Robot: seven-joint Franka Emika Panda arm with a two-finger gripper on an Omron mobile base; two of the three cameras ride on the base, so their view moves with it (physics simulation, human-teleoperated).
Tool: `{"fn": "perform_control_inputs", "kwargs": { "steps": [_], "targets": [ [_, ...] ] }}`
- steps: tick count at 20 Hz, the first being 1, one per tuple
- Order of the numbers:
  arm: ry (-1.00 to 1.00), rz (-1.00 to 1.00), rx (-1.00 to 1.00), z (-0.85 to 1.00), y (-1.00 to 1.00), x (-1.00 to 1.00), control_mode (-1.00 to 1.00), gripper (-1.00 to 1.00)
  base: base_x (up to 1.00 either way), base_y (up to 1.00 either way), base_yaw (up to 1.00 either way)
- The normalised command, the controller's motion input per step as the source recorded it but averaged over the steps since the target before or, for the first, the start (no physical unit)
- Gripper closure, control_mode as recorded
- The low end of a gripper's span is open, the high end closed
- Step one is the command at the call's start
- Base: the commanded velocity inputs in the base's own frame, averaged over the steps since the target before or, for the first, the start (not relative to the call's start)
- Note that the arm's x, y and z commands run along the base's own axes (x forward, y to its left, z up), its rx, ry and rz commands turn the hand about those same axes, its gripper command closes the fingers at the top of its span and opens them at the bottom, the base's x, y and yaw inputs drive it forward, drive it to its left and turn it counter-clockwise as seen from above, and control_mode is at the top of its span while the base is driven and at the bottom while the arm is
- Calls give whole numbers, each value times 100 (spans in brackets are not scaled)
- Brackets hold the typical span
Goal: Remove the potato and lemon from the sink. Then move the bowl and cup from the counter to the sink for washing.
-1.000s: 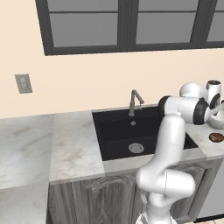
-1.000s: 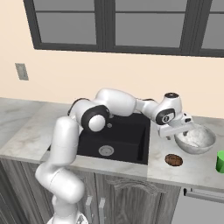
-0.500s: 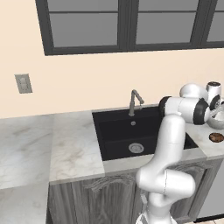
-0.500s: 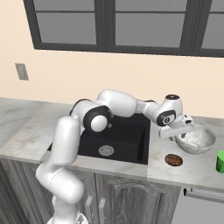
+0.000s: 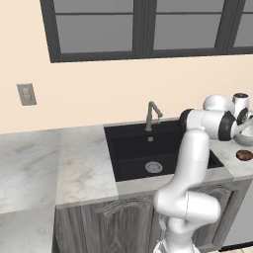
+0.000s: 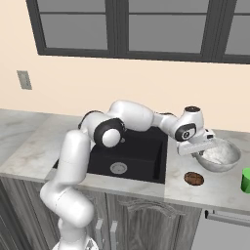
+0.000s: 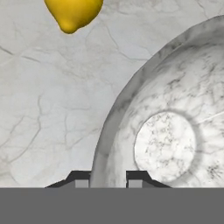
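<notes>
Sink (image 5: 133, 148) cleared; potato (image 6: 194, 178) and lemon (image 7: 73, 14) out on counter. Gripper (image 7: 108, 180) fingers narrow, straddling bowl (image 7: 175, 131) rim, one inside, one outside. Bowl, cup (image 6: 245, 179) still to move.

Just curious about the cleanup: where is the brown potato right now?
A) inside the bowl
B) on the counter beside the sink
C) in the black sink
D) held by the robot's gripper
B: the potato lies on the marble counter, right of the sink and in front of the bowl.

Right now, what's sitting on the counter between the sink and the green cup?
In the right base view, the potato and the marbled bowl lie between them.
</notes>
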Motion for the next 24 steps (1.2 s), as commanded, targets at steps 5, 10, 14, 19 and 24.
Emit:
{"fn": "perform_control_inputs", "kwargs": {
  "steps": [5, 10, 14, 19, 24],
  "targets": [
    [0, 0, 0, 16, 1, -13, -100, 100, 0, 0, 0],
    [0, 0, 0, 30, 4, -18, -100, 100, 0, 0, 0],
    [-1, 0, -3, 38, 7, -20, -100, 100, 0, 0, 0],
    [-5, 0, -7, 40, 13, -17, -100, 100, 0, 0, 0],
    [-7, 0, -12, 39, 15, -15, -100, 100, 0, 0, 0]
  ]
}}
